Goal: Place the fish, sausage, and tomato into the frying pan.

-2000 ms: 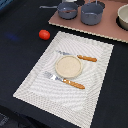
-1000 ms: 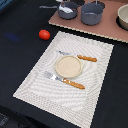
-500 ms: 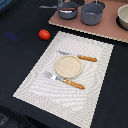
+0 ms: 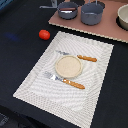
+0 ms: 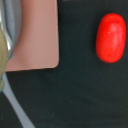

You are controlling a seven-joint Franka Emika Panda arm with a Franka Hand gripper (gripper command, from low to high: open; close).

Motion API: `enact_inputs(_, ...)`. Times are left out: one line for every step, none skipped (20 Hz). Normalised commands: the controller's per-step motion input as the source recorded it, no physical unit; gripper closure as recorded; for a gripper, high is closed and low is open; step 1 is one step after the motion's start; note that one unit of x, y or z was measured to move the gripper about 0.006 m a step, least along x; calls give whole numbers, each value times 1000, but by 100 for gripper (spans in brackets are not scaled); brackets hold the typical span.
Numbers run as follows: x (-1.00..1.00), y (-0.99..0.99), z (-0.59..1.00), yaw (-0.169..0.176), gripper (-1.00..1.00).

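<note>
The tomato [image 4: 44,34] lies alone on the dark table [image 4: 20,55], just off the far corner of the pale placemat [image 4: 95,85] and well apart from the frying pan [image 4: 67,10], which sits on the brown board [image 4: 110,31] beside the taller pot [image 4: 92,14]. A reddish streak shows inside the pan — too small to name. In the wrist view the tomato [image 5: 111,37] lies near the board's corner [image 5: 37,35]; the hand is out of sight — its state cannot be told.

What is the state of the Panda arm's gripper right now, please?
Gripper: cannot be told; its fingers show in neither view, and only the glossy red tomato lies below the wrist camera.
</note>
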Motion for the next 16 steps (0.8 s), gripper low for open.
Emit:
enact_inputs(0,-566,-357,-21,-100)
enact_inputs(-3,-417,-406,-25,-100)
enact_inputs(-31,-380,-406,-28,-100)
enact_inputs(-26,-389,-409,-25,-100)
enact_inputs(0,-343,-377,-26,-100)
enact_inputs(0,-271,-397,-27,-100)
enact_inputs(0,-174,-406,-17,-100)
enact_inputs(-49,-69,-414,-1,-100)
enact_inputs(-40,0,-460,0,-100)
enact_inputs(-49,0,-483,0,-100)
enact_inputs(-146,-94,-500,0,-100)
enact_inputs(-163,-180,-489,0,-100)
enact_inputs(-166,-194,-466,0,-100)
enact_inputs(-134,-166,-437,0,-100)
enact_inputs(-103,-163,-406,0,-100)
enact_inputs(-111,-200,-400,0,-100)
